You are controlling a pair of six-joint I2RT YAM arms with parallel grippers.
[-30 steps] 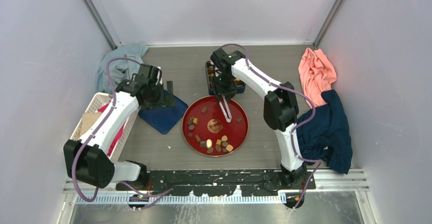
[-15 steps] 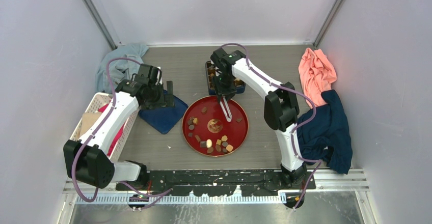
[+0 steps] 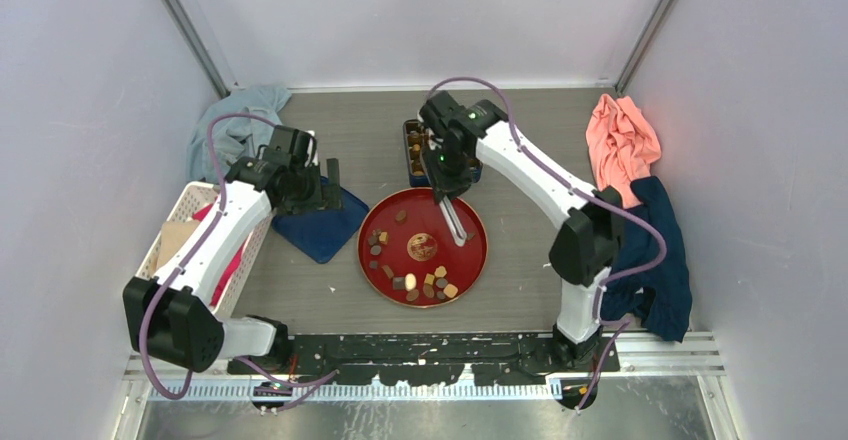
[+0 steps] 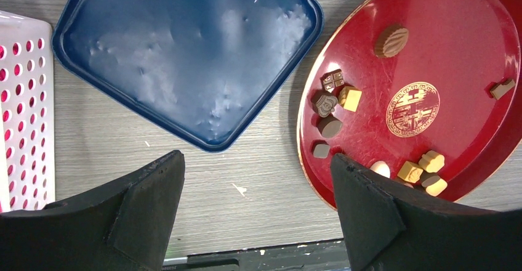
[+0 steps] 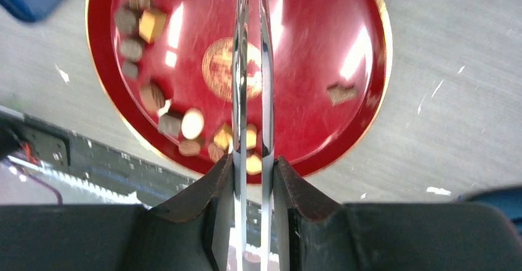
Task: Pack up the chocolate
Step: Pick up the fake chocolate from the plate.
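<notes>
Much of the chocolate (image 3: pixel 428 284) lies loose on the red plate (image 3: pixel 460 260) in the middle of the table (image 3: pixel 350 140). It is bunched along the plate's near and left rim, with one piece alone at the right. The dark box (image 3: pixel 412 152), just beyond toward the far edge, seems to hold many pieces already, so packing looks well under way. The right pincer (image 5: pixel 253 163) is clamped on thin metal tweezers (image 5: pixel 239 86) above the plate; whether their tips carry a piece I cannot tell. The left pincer (image 4: pixel 255 160) gapes wide, empty, by the blue lid (image 4: pixel 184 55).
</notes>
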